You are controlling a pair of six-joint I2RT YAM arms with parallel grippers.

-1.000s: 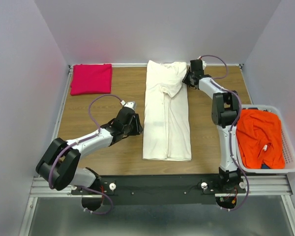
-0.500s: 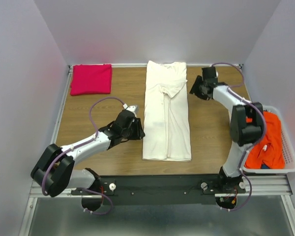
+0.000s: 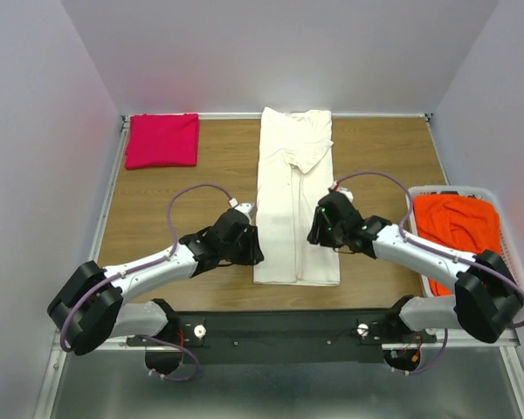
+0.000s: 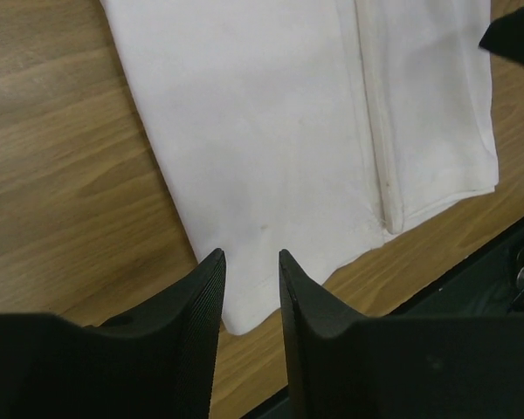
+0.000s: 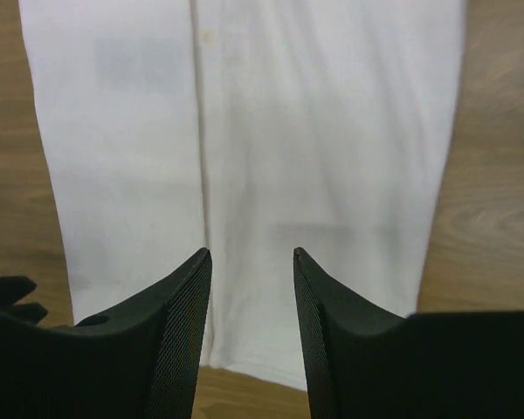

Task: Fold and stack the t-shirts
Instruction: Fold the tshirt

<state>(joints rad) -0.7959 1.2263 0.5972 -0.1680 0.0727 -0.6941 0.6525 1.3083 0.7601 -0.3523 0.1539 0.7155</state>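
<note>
**Both claws poised over a half-folded cream shirt, one t-shirt of three finished**

The magenta-pink t-shirt (image 3: 162, 140) lies folded square in the far left corner of the wooden surface (image 3: 375, 166). The orange-red t-shirt (image 3: 454, 231) sits crumpled in the white basket (image 3: 454, 189) at right, apparently untouched. The cream-white t-shirt (image 3: 295, 201) stretches down the middle as a long, narrow, smooth strip, sides and a sleeve turned in, with a lengthwise fold edge showing. It likely needs its crosswise folds before stacking. The left claw (image 4: 251, 262) and right claw (image 5: 251, 257) hang over its near end, one at each side, fingers apart and gripping nothing.
</note>
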